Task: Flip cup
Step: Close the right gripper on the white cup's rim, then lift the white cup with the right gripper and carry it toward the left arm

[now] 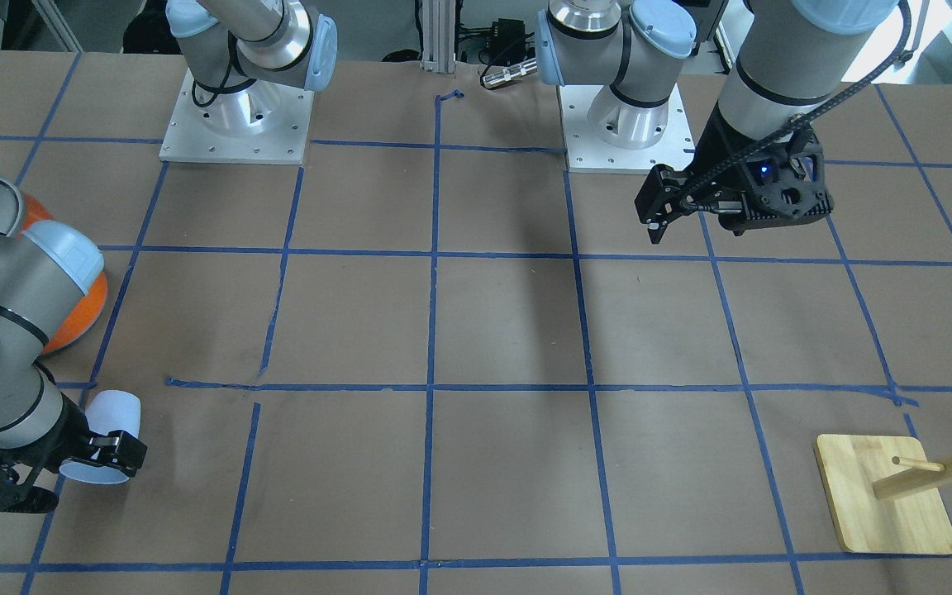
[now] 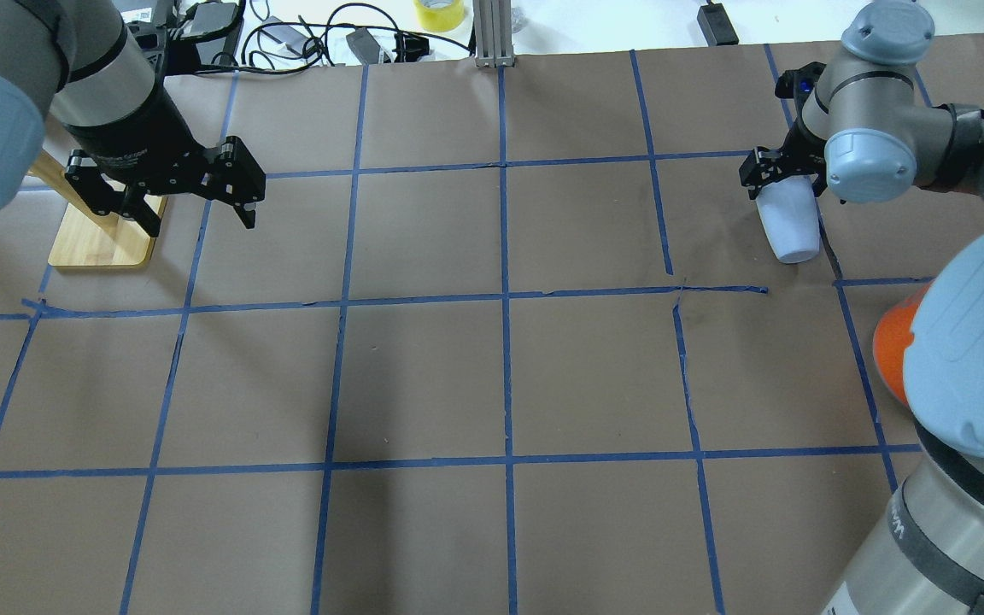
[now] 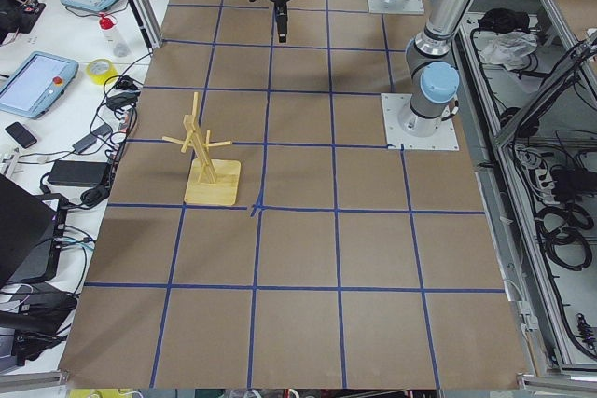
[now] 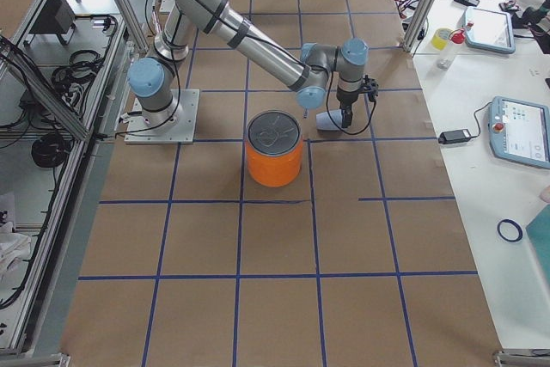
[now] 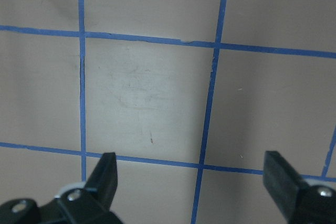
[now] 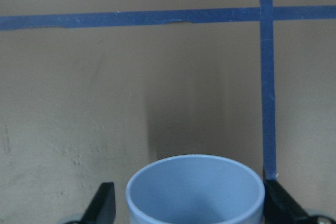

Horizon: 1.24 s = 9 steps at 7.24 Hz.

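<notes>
The pale blue-white cup (image 1: pixel 112 413) lies tilted on its side at the table's far right, its open mouth toward the right wrist camera (image 6: pixel 194 192). My right gripper (image 6: pixel 191 203) has one finger on each side of the cup's rim end. The jaws stand wide, with a small gap on one side. It also shows in the overhead view (image 2: pixel 784 190), with the cup (image 2: pixel 791 235) pointing toward the robot. My left gripper (image 2: pixel 200 218) is open and empty, held above the paper at the far left (image 5: pixel 189 177).
A large orange can (image 4: pixel 275 150) with a silver top stands close to the cup, on the robot's side of it. A wooden peg rack (image 2: pixel 103 243) stands under and beside the left gripper. Blue tape lines grid the brown paper.
</notes>
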### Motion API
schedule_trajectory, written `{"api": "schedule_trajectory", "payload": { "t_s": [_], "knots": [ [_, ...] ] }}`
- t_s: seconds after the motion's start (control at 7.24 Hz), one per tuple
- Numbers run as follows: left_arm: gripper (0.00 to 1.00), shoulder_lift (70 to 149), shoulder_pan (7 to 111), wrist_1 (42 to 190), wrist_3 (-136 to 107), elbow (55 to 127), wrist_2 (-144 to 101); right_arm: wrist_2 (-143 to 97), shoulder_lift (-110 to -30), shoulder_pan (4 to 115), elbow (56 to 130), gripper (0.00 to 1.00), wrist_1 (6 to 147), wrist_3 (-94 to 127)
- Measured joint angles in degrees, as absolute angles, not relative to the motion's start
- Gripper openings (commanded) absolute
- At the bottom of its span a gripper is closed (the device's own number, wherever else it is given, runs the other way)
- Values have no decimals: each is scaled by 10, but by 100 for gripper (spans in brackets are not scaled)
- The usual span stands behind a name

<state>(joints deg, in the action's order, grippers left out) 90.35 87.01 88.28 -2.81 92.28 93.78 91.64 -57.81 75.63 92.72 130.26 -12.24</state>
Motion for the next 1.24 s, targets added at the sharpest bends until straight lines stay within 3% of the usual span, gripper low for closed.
{"api": "schedule_trajectory", "payload": {
  "t_s": [0.28,0.55,0.69,0.97,1.24],
  "knots": [
    [100,904,870,881,-28,923,938,916,-578,756,935,99,1303,-121],
    [100,904,870,881,-28,923,938,915,-578,756,937,67,1305,-121],
    [100,904,870,881,-28,923,938,917,-578,756,937,58,1304,-122],
    [100,904,870,881,-28,923,938,919,-580,756,937,55,1301,-121],
    [100,904,870,881,-28,923,938,918,-600,759,929,59,1299,-123]
  ]
}}
